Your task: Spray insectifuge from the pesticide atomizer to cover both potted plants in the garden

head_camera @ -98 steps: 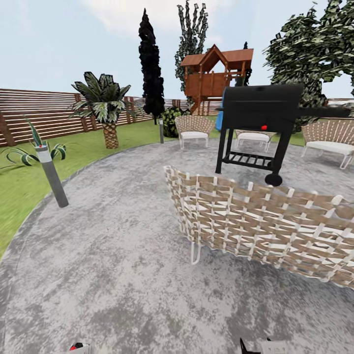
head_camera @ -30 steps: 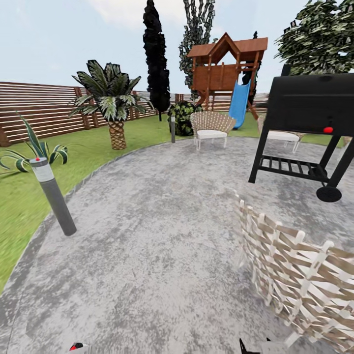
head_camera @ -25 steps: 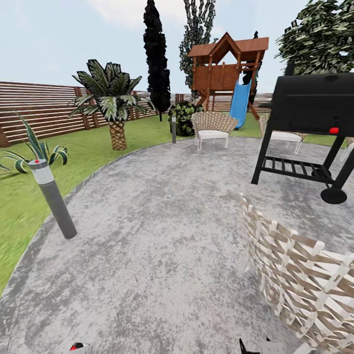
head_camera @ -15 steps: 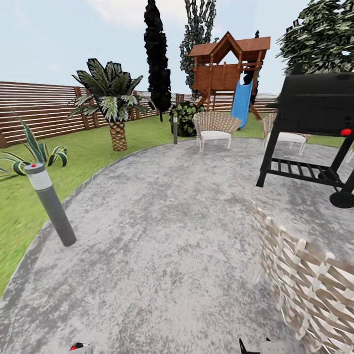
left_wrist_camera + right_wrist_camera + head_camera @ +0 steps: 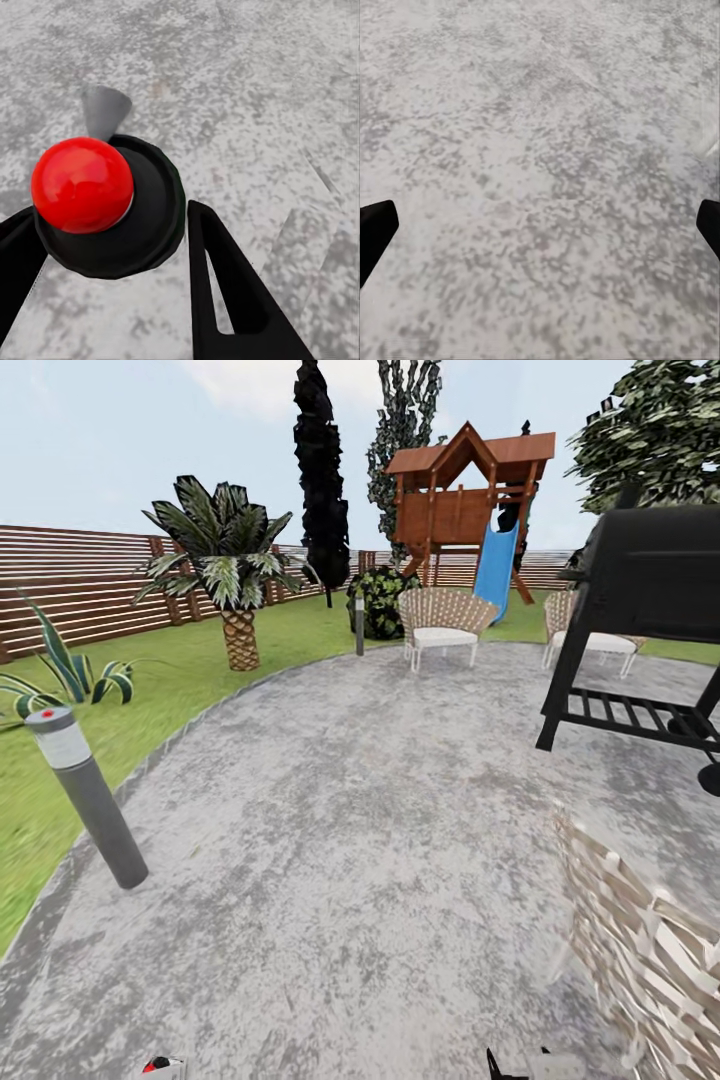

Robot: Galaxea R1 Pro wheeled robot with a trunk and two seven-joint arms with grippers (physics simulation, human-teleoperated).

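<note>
The pesticide atomizer (image 5: 105, 206) sits between the left gripper's (image 5: 112, 247) fingers (image 5: 225, 292), which pinch its dark body from both sides. In the left wrist view its red top (image 5: 81, 184) faces the camera, so its long axis runs roughly along the fingers, toward the round grey patio (image 5: 247, 97) beyond. In the head view a speck of that red top (image 5: 150, 1066) shows at the lower edge, over the patio (image 5: 340, 840).

The right gripper (image 5: 540, 225) holds nothing. Its dark fingers (image 5: 375, 229) stand wide apart at opposite edges of the right wrist view, with bare patio between them.

Taking the grey lamp post (image 5: 85, 800) at the patio's edge as the mark, a rosette of pointed striped leaves (image 5: 65, 670) stands on the lawn just behind it, away from the robot. It may be one of the potted plants, but no pot can be made out. The palm (image 5: 225, 575) stands farther off beyond the post, before the brown fence (image 5: 90, 575). The black grill (image 5: 650, 620) and a woven chair (image 5: 650, 960) lie well apart from the post, across the patio.

My judgement is that the left arm, on the post's side and carrying the bottle, is the nearer one for spraying there.
</note>
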